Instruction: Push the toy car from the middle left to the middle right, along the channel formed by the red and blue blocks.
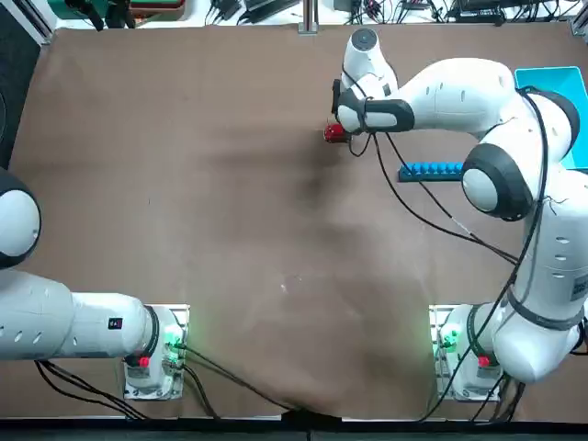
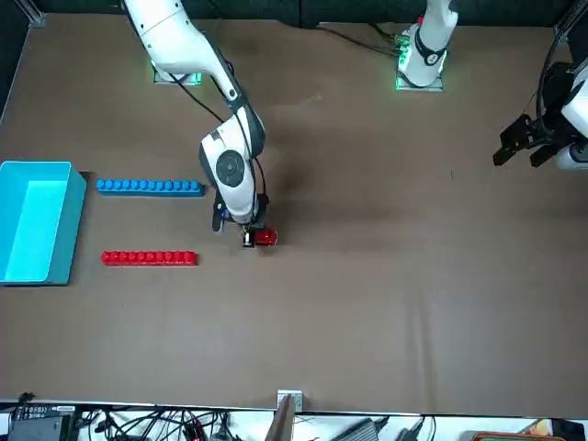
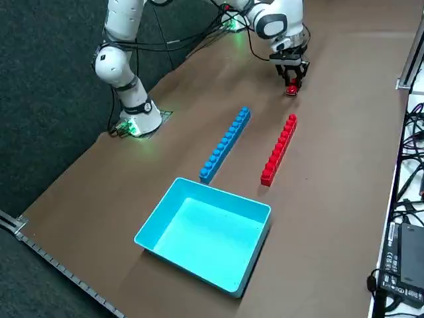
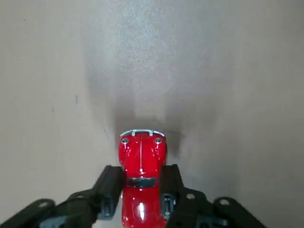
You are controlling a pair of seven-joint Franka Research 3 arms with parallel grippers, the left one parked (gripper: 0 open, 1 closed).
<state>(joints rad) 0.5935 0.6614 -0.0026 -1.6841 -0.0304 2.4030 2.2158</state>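
Just one studded bar shows from overhead, and only in part: the blue block [image 1: 430, 170] lies right of the right gripper [image 1: 342, 130], while the toy car [image 1: 333, 132] sits under the wrist, left of the bars and outside the channel.

From the front, the car [image 2: 265, 237] stands on bare table between the gripper's fingers. The red block [image 2: 149, 258] and blue block [image 2: 149, 186] lie parallel toward the light-blue box [image 2: 35, 220], with the channel [image 2: 149, 222] between them.

From the right side, the car [image 3: 291, 90] is near the far end of the red block [image 3: 278, 150], a little off the lane's centre line; the channel [image 3: 252, 142] is not yet entered.

At the wrist, both fingers [image 4: 111, 189] flank the car [image 4: 141, 176] at its rear half, close against its sides, so they look clamped on it. It is glossy red, rounded, with pale headlights and chrome bumper. I judge it light, hard, slick and free-rolling, so it could skid sideways; holding low across the body near the rear should steer it best.
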